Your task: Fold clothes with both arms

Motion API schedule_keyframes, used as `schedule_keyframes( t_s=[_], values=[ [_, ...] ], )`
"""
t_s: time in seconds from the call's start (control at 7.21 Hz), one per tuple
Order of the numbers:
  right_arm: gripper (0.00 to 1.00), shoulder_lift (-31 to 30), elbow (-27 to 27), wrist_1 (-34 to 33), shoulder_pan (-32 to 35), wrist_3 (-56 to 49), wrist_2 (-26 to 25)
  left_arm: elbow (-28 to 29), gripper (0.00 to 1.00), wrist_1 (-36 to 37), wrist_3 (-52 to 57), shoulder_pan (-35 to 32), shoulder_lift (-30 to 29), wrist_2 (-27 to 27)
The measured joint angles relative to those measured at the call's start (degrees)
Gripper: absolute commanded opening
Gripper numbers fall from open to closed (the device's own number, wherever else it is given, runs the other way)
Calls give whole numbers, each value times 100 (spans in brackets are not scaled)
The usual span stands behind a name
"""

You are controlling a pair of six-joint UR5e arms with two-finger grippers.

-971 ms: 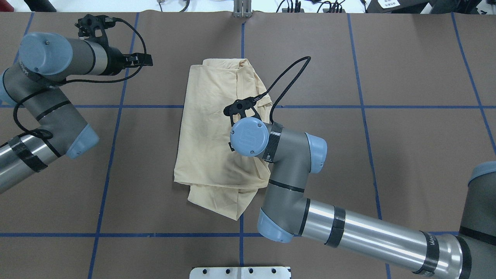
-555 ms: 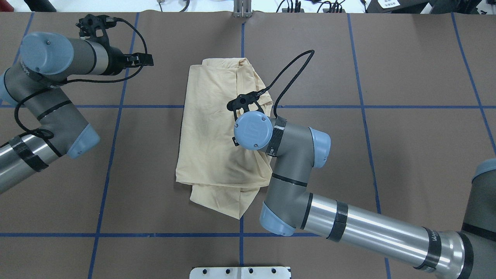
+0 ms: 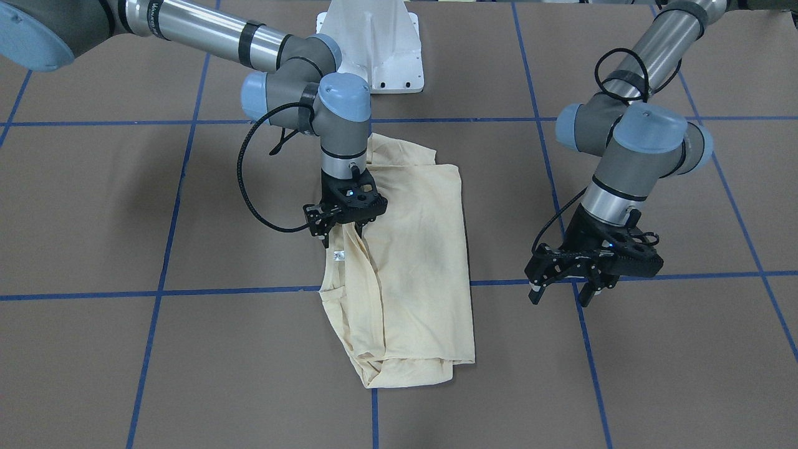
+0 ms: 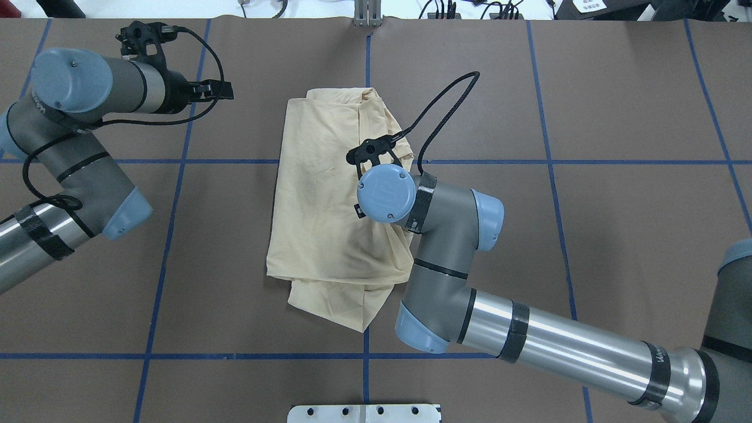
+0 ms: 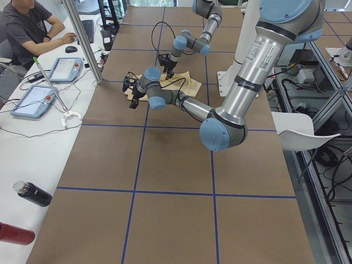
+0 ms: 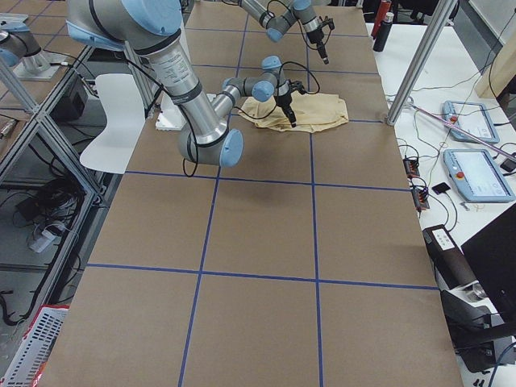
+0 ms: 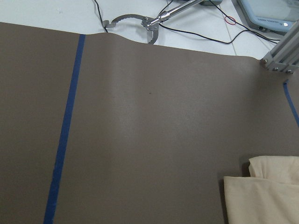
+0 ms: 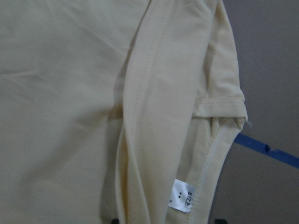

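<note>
The cream shirt [image 3: 411, 262] lies folded into a long strip at the table's middle [image 4: 317, 194], with a flat flap nearest the robot. My right gripper [image 3: 343, 236] points down at a tilt at the strip's right edge, beside the white neck label [image 3: 338, 254], and a raised ridge of cloth runs up into its jaws. The right wrist view is filled with the shirt [image 8: 70, 93] and the label [image 8: 183, 196]. From overhead the wrist hides this gripper. My left gripper [image 3: 560, 296] hangs open above bare table, well left of the shirt [image 4: 226, 90].
Blue tape lines [image 4: 170, 235] cross the brown table cover. The white pedestal base [image 3: 374, 43] stands at the robot's edge. A person [image 5: 27, 27] sits at a side desk with tablets, and bottles [image 5: 33, 193] lie there. An aluminium post [image 6: 419, 56] stands at the far edge.
My right wrist has moved slightly right and away from the robot, and the shirt has shifted a little to the right with it. The left arm has barely moved.
</note>
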Motion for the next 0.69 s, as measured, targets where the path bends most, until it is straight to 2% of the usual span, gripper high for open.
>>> schedule_keyframes(
  t_s=[0.69],
  values=[
    [72, -52, -7, -38, -1, 2, 1, 3, 100, -1, -5, 0, -1, -2]
  ],
)
